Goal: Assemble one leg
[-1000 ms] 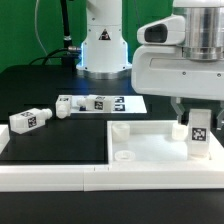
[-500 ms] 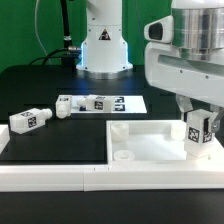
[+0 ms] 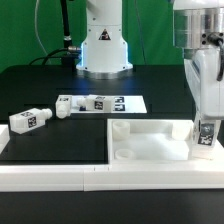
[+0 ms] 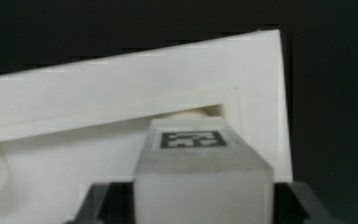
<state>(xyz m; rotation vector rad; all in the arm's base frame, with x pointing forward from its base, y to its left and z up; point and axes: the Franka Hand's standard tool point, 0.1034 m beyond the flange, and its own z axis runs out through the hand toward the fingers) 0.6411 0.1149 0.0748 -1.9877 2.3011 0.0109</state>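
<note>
My gripper (image 3: 203, 125) is shut on a white leg (image 3: 203, 140) and holds it upright over the near corner of the big white panel (image 3: 145, 140) at the exterior view's right. The leg's foot is at the panel; I cannot tell how deep its peg sits. In the wrist view the leg (image 4: 201, 150), with a tag on its side face, stands between the dark fingers (image 4: 112, 203) of the gripper (image 4: 202, 200), against the panel's corner (image 4: 140, 90). Another leg (image 3: 30, 119) lies on the table at the exterior view's left.
The marker board (image 3: 125, 103) lies behind the panel, with one more leg (image 3: 88, 103) lying on it. The robot base (image 3: 103, 45) stands at the back. A round boss (image 3: 126, 156) sits at the panel's near left corner. A white ledge (image 3: 60, 178) runs along the front.
The hand has turned about its upright axis while holding the leg at the panel's corner; the leg turned with it and stayed at the same spot.
</note>
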